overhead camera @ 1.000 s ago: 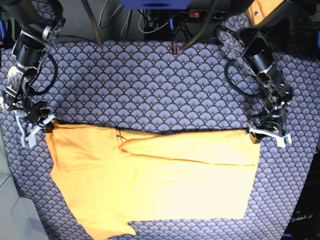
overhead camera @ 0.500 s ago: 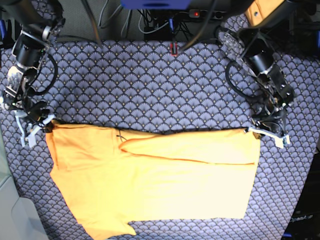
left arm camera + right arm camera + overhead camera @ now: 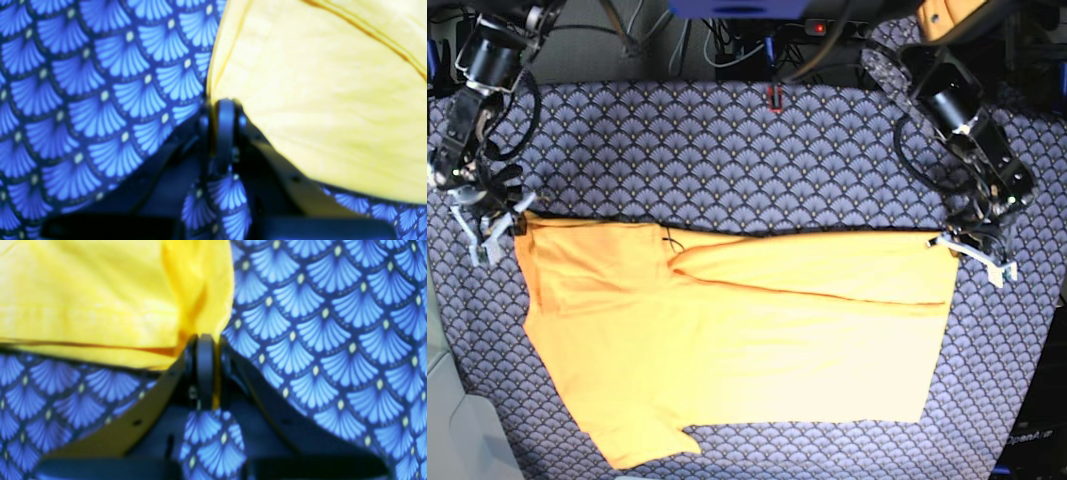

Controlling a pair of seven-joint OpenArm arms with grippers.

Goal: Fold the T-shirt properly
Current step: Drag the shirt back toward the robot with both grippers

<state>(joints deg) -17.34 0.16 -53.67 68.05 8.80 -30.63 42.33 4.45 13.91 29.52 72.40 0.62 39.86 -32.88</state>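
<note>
The yellow-orange T-shirt point(image 3: 737, 340) lies spread on the patterned cloth, folded lengthwise, with a small dark tag point(image 3: 666, 267) at the neck. My left gripper point(image 3: 955, 245) on the base view's right is shut on the shirt's top right corner; the left wrist view shows its closed jaws at the fabric's edge point(image 3: 224, 110). My right gripper point(image 3: 512, 222) on the base view's left is shut on the top left corner, and the right wrist view shows yellow cloth point(image 3: 196, 306) pinched between its jaws. One sleeve point(image 3: 642, 445) points down at the bottom left.
A blue fan-patterned cloth point(image 3: 727, 160) covers the whole table. Black cables and a blue robot part show at the top of the base view. A grey bin edge point(image 3: 442, 400) sits at the left.
Both grippers have moved away from the near edge and slightly outward, dragging the shirt's top edge farther up the table and pulling it tauter. The whole shirt has shifted with them.
</note>
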